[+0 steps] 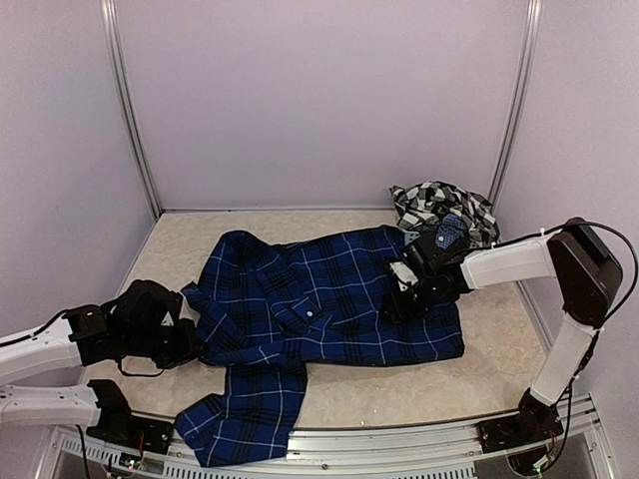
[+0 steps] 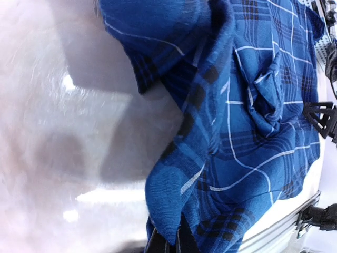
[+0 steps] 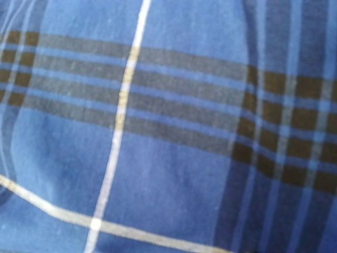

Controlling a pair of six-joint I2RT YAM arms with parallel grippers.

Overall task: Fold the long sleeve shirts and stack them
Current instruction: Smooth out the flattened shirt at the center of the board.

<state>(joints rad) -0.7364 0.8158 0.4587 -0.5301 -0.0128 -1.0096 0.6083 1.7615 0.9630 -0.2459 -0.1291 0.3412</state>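
Observation:
A navy blue plaid long sleeve shirt (image 1: 329,294) lies spread across the middle of the table, with one sleeve (image 1: 240,419) reaching the front edge. My left gripper (image 1: 195,344) is at the shirt's left edge. In the left wrist view it (image 2: 169,241) is shut on a raised fold of the blue cloth (image 2: 253,105). My right gripper (image 1: 397,302) is down on the shirt's right part. The right wrist view is filled with blue plaid cloth (image 3: 168,158), and its fingers do not show. A black-and-white checked shirt (image 1: 439,205) lies crumpled at the back right.
Pale walls with metal posts (image 1: 130,110) close in the table on three sides. A metal rail (image 1: 399,439) runs along the front edge. The right arm (image 1: 574,269) reaches in from the right, close to the checked shirt.

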